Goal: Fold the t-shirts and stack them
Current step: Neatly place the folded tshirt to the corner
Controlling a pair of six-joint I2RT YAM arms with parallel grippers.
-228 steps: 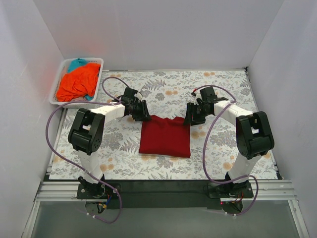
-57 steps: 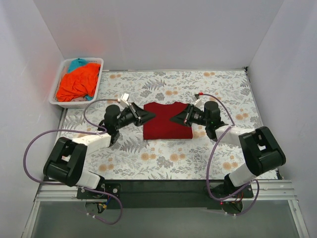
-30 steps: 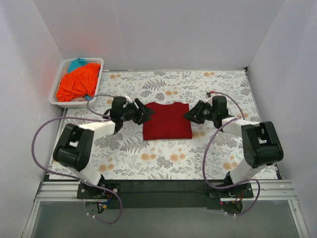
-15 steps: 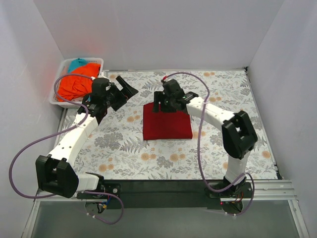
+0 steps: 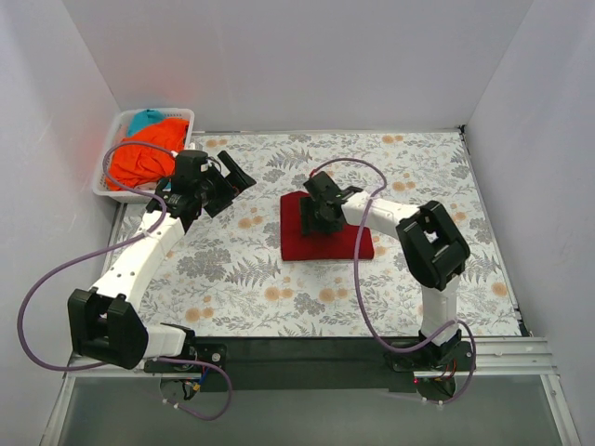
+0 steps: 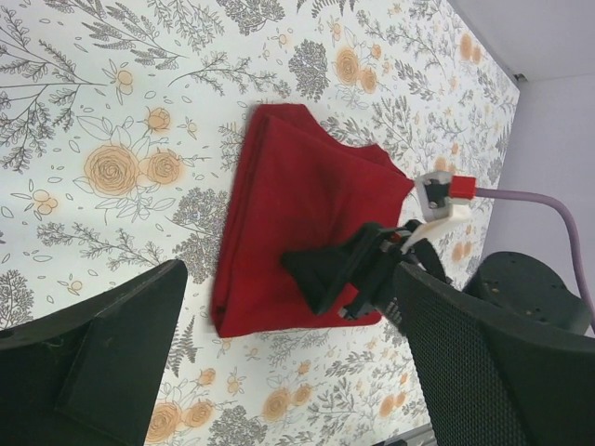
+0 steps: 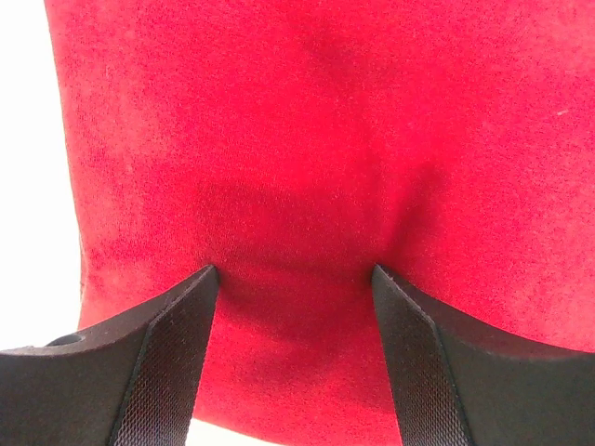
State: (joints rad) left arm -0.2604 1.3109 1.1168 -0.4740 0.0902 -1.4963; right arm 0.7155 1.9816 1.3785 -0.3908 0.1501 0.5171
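Right wrist: fingertips apparently on t-shirt

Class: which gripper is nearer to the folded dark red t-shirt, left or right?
Right. The right gripper rests its open fingertips on the dark red t-shirt. The left gripper hangs open above the tablecloth, off to the shirt's left, by the white basket.
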